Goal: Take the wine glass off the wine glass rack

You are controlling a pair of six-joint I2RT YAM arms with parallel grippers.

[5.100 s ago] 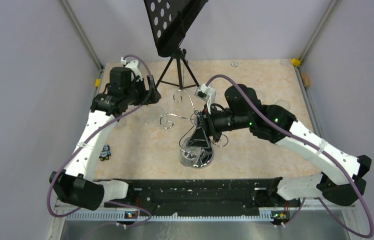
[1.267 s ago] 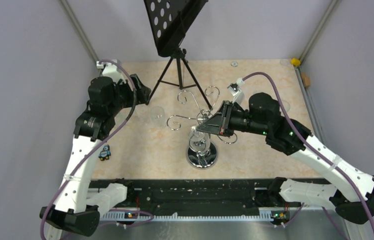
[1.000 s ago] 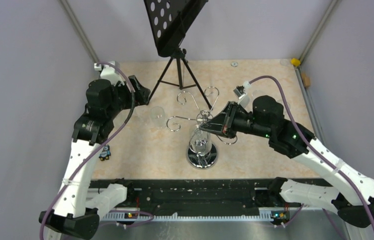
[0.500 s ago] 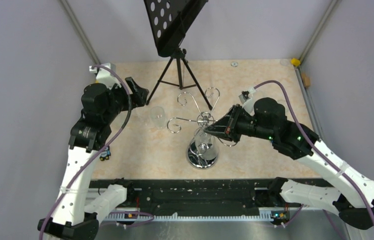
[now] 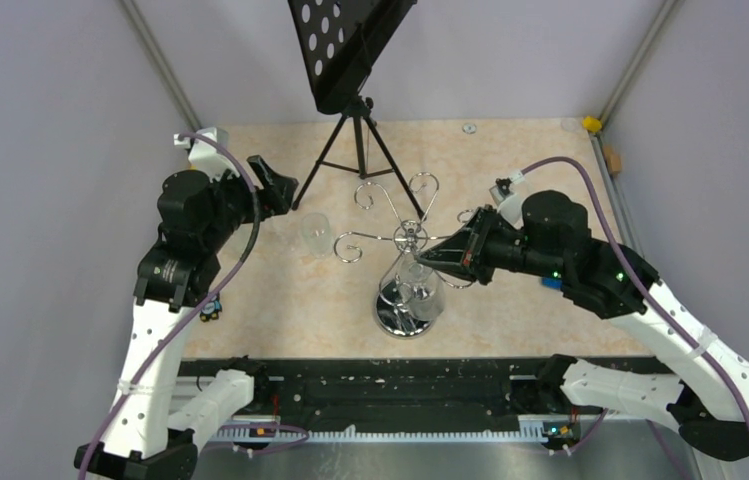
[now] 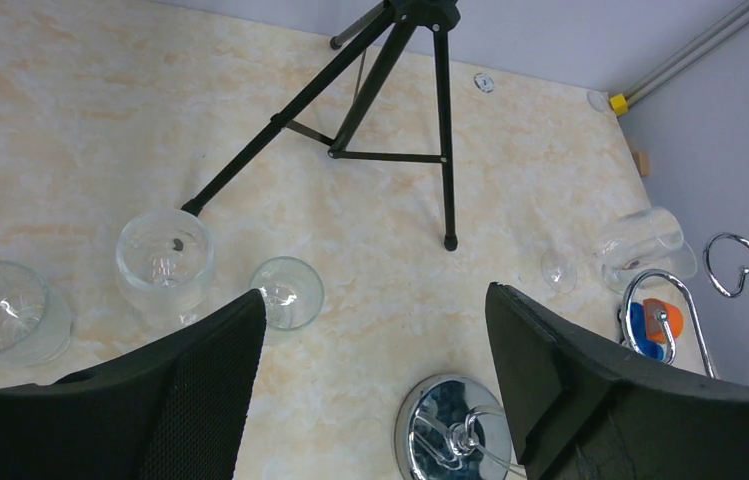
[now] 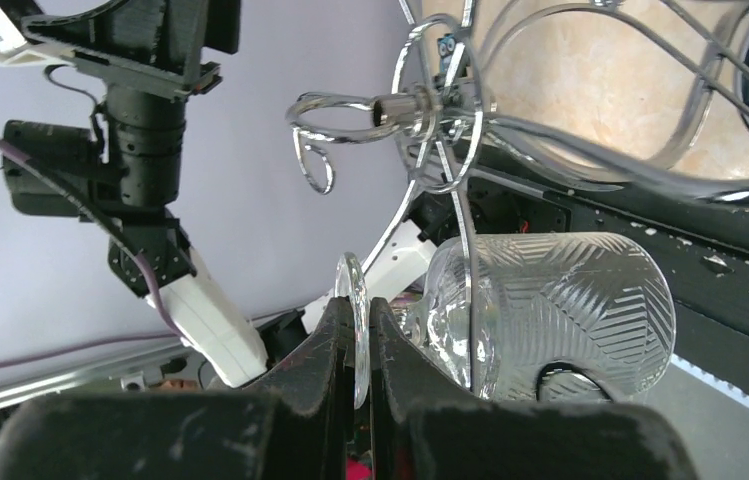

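Plainly the right gripper (image 7: 362, 322) is nearer, jaws clamped on the wine glass's (image 7: 550, 300) foot, its bowl lying to one side of them, crossed by a rack (image 7: 420, 110) wire; the left gripper (image 6: 372, 305) gapes, well apart.

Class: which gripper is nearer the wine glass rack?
Right. The right gripper is at the wine glass rack, shut on the foot of the wine glass. The left gripper is open, well off to the rack's left.
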